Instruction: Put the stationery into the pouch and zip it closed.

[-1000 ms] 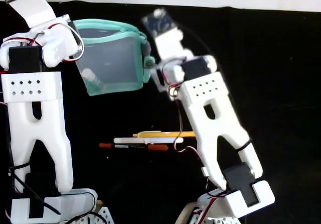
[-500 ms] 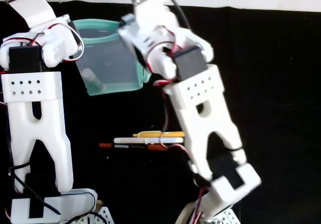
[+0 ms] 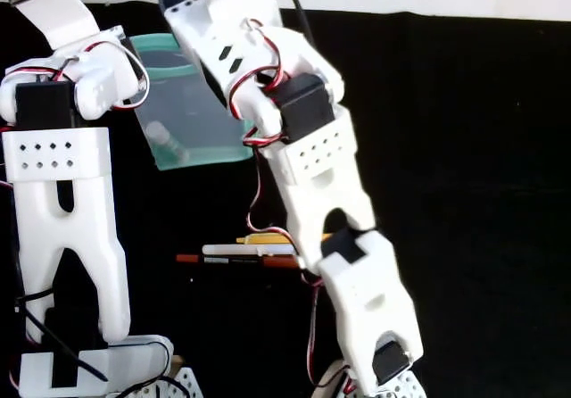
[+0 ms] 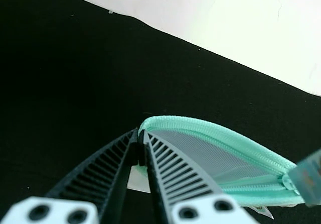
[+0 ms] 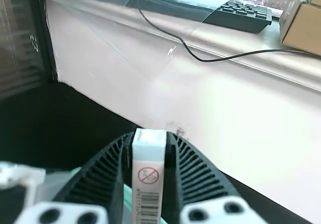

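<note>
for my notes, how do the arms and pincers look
Left arm and right arm: white plastic, black motors, hole grids, red and black wires. Left pincer and right pincer: black ribbed fingers on white bases.

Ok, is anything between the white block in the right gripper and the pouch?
Nothing visible. The right gripper holds the white block near the pouch; the left gripper pinches the pouch's rim at one end. The right arm covers the mouth in the high view, so that part is unchecked.

mint-green see-through pouch [image 3: 192,117] at the far side, a white stick [image 3: 167,142] inside; yellow, white and red pens [image 3: 250,253] lie together nearer; a white barcoded block [image 5: 148,184] sits upright in the right gripper [image 5: 149,139].
</note>
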`<act>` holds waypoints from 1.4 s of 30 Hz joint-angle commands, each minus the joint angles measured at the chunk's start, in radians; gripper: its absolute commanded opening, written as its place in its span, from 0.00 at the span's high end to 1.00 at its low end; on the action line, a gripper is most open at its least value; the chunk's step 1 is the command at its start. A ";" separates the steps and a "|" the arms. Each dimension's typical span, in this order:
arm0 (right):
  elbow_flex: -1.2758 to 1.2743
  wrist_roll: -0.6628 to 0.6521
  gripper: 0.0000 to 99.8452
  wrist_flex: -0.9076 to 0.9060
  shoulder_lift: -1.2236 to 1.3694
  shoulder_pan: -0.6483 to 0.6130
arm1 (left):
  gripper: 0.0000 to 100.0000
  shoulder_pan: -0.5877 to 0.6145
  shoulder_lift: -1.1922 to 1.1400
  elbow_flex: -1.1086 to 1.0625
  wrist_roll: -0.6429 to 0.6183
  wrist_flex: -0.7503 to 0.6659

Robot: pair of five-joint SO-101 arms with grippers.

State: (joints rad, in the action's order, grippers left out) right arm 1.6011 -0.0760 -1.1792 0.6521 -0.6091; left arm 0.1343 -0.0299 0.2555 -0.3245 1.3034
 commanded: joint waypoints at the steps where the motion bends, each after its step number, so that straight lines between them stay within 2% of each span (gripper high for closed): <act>1: 0.159 0.038 0.99 -0.028 0.053 -0.018 | 0.99 -0.005 -0.081 -0.012 -0.005 0.009; 14: 0.170 0.098 0.99 -0.044 0.136 -0.025 | 0.99 -0.005 -0.081 -0.015 -0.005 0.009; 25: 0.171 0.095 0.99 -0.180 0.153 -0.025 | 0.99 -0.005 -0.081 -0.015 -0.005 0.009; 33: 0.171 0.091 0.74 -0.183 0.150 -0.027 | 0.99 -0.005 -0.082 -0.015 -0.005 0.009; 42: 0.171 0.091 0.73 -0.186 0.030 -0.022 | 0.99 -0.005 -0.082 -0.016 -0.005 0.009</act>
State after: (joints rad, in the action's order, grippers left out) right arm 1.6594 0.0115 -1.3602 0.7917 -0.6322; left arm 0.1343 -0.0299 0.2570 -0.3245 1.3034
